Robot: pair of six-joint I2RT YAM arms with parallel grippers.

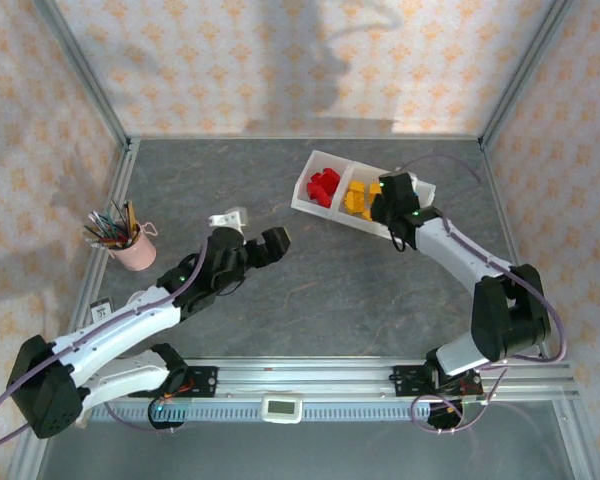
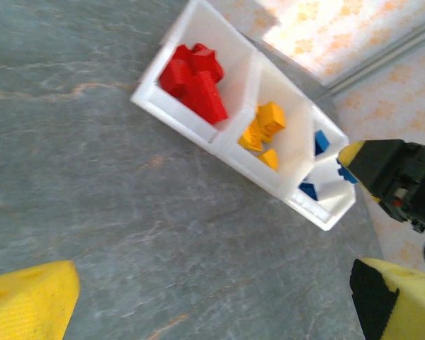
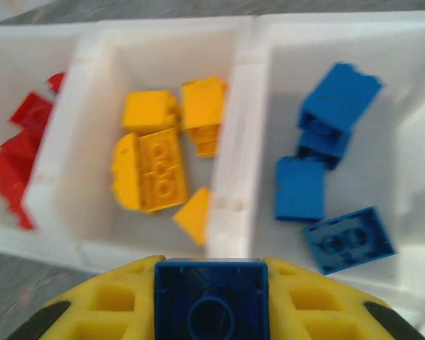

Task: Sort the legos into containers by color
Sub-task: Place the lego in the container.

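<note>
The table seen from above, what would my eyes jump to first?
Most likely the white tray at the back of the table, just right of centre, with bright red legos, yellow legos and blue legos each in their own compartment. Hanging over it, the right gripper pinches one more blue brick. A pink cup of pens stands off to the left.

Pink plastic cup with a small handle, stuffed with mixed coloured pens, at left of frame. Grey stone-pattern tabletop. Peach floral wallpaper walls at top. Silver aluminium rail along bottom, small white display unit at bottom centre.
</note>
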